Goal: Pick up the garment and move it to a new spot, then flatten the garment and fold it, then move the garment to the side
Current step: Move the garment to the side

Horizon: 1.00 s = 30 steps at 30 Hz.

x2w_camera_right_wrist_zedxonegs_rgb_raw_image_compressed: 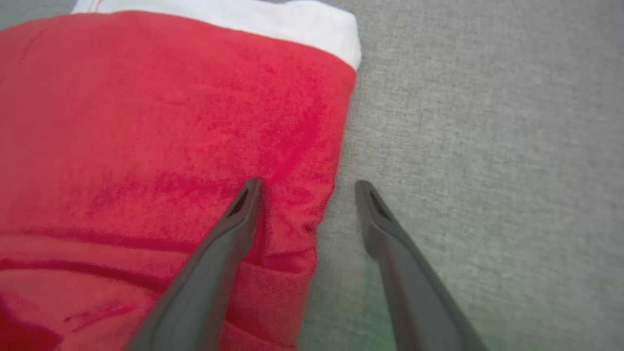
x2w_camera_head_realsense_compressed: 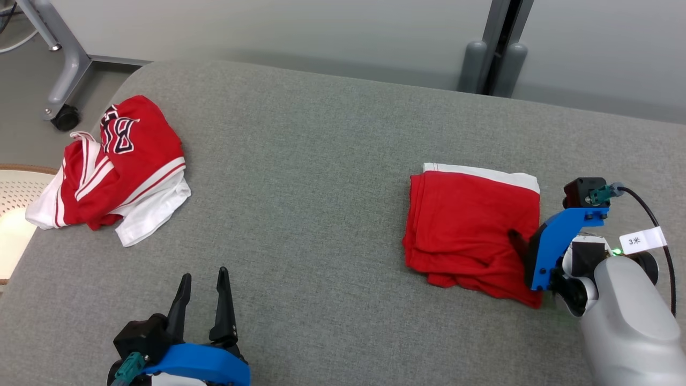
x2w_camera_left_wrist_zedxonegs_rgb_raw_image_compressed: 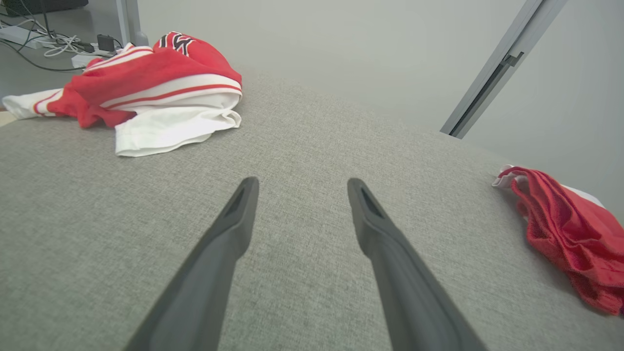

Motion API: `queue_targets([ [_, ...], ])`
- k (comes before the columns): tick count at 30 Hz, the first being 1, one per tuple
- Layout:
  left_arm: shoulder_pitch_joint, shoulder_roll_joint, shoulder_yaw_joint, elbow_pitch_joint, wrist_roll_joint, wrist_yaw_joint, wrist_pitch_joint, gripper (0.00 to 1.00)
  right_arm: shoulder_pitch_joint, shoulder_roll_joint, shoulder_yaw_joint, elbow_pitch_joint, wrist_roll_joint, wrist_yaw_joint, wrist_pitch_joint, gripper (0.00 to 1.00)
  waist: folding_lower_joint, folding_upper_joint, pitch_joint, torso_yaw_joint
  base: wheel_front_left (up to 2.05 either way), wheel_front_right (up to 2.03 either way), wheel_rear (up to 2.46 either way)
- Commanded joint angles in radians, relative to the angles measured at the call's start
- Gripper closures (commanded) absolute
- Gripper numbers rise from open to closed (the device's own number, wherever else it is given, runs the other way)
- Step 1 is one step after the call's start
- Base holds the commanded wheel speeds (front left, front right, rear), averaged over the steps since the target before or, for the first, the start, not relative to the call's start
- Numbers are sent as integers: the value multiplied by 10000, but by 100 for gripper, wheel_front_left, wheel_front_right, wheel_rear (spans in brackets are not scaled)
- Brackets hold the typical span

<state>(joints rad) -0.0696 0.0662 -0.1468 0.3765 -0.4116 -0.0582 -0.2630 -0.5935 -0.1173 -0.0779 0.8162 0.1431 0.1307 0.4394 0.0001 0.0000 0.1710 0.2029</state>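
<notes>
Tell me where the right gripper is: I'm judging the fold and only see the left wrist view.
Observer: The right gripper straddles the right edge of the folded red garment, one finger over cloth, one over the grey cushion.
Operator: Is it gripping?
Observer: No, its jaws stand open, holding nothing.
Operator: Is the fold tidy?
Observer: Roughly rectangular, white band along its far edge, near corner rumpled.

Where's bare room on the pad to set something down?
Free: the wide middle of the pad, between the jersey and the folded garment, and the far strip. Crowded: right side, where the right gripper straddles the garment's edge; left gripper at front left.
</notes>
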Motion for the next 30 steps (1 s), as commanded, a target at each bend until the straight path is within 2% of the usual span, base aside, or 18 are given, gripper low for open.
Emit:
queue_targets([
  [1,-141,7,18,-40,71,-23,-26,0,-50,42,80,106,58,1,47,15,-1,0,43,29,0,0,0],
  [2,-134,1,42,-62,118,-30,-26,0,-79,66,172,135,126,2,4,55,-1,0,72,18,0,0,0],
  [3,-123,-6,60,-85,145,-41,-26,0,-101,78,249,156,190,2,-37,66,-1,0,99,-7,0,0,0],
  [5,-124,-10,84,-166,232,-68,-27,0,-175,90,471,137,299,1,-200,98,-1,0,152,-115,0,0,0],
  [6,-133,-9,91,-205,292,-88,-26,0,-216,67,586,105,369,1,-299,100,-1,0,181,-201,0,0,0],
  [12,-257,21,82,-556,524,-182,-26,0,-526,-174,1231,-276,640,-5,-994,100,-1,0,461,-1127,0,0,0],
  [19,-540,213,17,-1002,771,-193,-12,0,-820,-683,1903,-1106,932,-4,-1311,100,-1,0,1158,-3057,0,0,0],
  [24,-913,468,-190,-1353,977,-246,221,0,-740,-1066,1685,-1671,1155,-1,-1465,100,-1,0,1875,-4347,0,0,0],
  [30,-1250,733,-431,-1740,1142,-289,597,0,-463,-1203,1094,-1987,1181,-1,-1782,100,-1,0,2481,-5132,0,0,0],
])
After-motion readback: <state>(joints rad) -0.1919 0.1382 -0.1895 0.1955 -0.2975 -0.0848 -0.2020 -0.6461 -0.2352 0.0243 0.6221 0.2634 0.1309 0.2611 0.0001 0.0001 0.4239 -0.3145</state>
